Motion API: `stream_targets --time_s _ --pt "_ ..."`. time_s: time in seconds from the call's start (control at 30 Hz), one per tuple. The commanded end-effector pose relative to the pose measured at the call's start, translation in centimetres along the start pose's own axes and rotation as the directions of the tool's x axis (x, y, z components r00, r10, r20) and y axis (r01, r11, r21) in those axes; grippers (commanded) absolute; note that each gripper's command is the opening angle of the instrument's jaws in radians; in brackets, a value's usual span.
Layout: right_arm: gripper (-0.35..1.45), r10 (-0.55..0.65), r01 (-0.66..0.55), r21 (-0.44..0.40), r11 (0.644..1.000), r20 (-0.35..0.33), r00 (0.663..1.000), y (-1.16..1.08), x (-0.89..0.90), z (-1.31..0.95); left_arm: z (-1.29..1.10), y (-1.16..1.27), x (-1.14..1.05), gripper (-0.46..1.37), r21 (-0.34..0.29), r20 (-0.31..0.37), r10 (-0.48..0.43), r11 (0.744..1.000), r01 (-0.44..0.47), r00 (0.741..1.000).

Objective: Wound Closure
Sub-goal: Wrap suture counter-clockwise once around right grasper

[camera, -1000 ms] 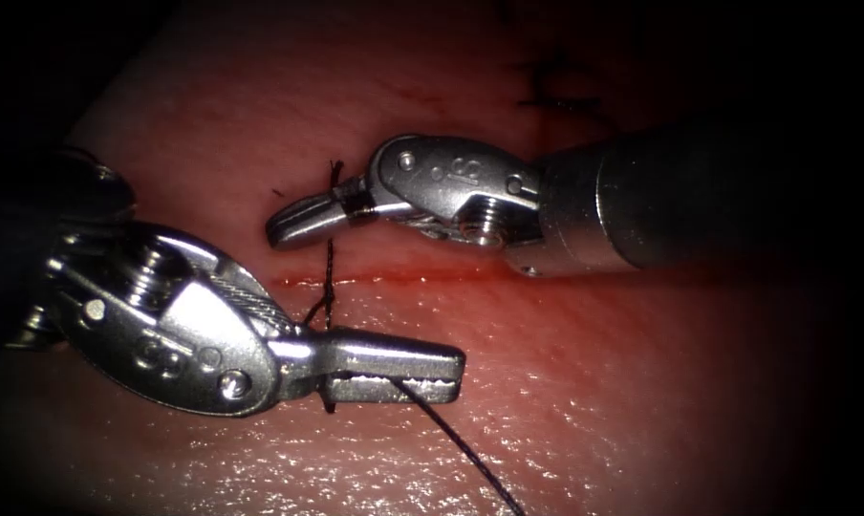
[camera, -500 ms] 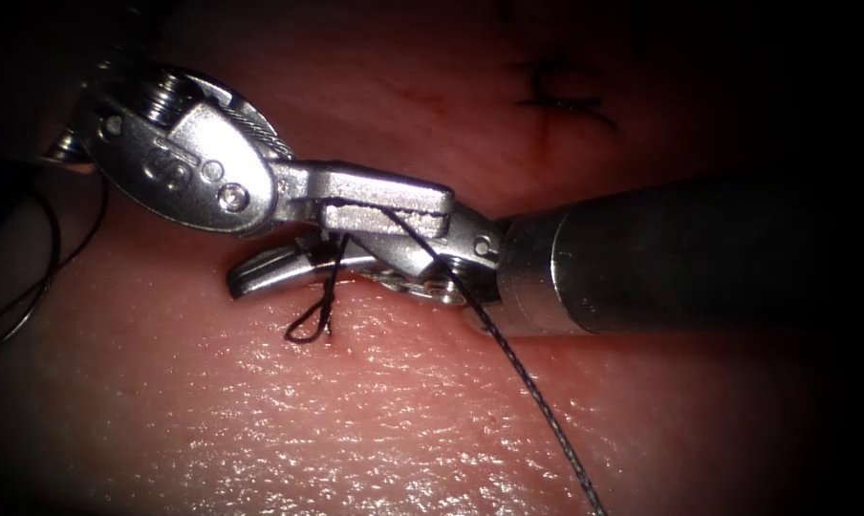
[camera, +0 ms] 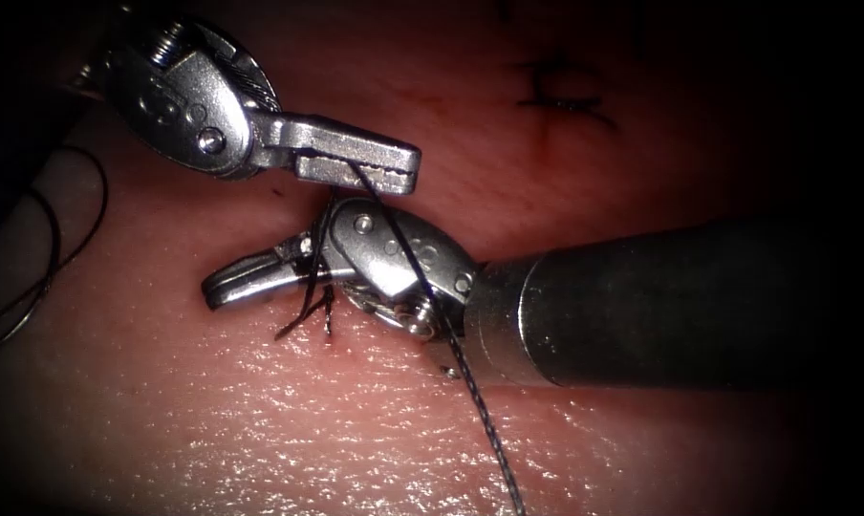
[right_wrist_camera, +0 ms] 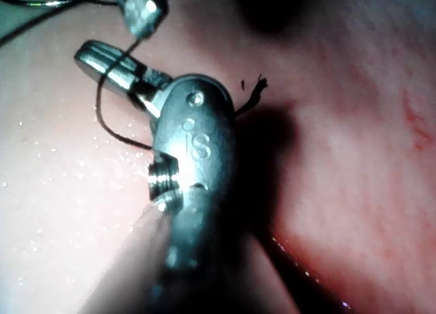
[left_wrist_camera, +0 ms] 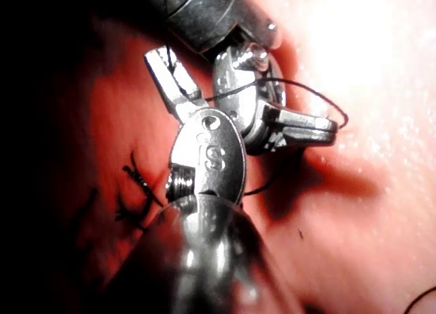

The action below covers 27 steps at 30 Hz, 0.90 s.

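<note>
Now, left tool (camera: 405, 170): jaws closed, gripping the thread (camera: 470, 382), lying just above the right tool's wrist.
Right tool (camera: 212, 289): jaws look closed on nothing, with the thread looped around the tool behind the tip; its tip points left, under and past the left tool.
Thread: runs from the left tool's jaws down across the right tool's wrist, then away below it.
Knot (camera: 319, 304): touching the tissue (camera: 260, 420) right under the right tool, loose ends sticking out.
Needle: cannot tell where it lies.
Finished stitch (camera: 558, 94): well above the right tool's shaft.
</note>
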Motion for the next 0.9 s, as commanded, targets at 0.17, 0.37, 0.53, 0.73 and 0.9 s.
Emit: stream_targets --time_s 0.17,0.37,0.53,0.73,0.9 --pt "-0.35 0.001 0.000 0.012 1.000 -0.068 0.998 -0.03 0.01 0.05 -0.05 0.01 -0.13 -0.35 0.006 0.027 0.018 1.000 -0.018 0.999" --pt "-0.35 0.006 -0.016 -0.073 0.997 -0.131 0.991 -0.09 0.06 0.04 -0.18 0.01 -0.32 -0.35 0.009 0.069 0.035 0.999 -0.035 0.997" --pt "-0.35 0.009 -0.037 -0.159 0.987 -0.171 0.985 -0.10 0.10 0.01 -0.28 0.01 -0.46 -0.35 0.026 0.073 0.057 0.998 -0.059 0.996" --pt "-0.35 0.021 -0.103 -0.317 0.943 -0.252 0.967 -0.12 0.20 -0.08 -0.33 0.09 -0.60 -0.35 0.035 0.077 0.072 0.997 -0.075 0.994" --pt "-0.35 0.036 -0.147 -0.374 0.916 -0.288 0.957 -0.15 0.28 -0.17 -0.40 0.11 -0.68 -0.35 0.056 0.077 0.072 0.996 -0.076 0.994"
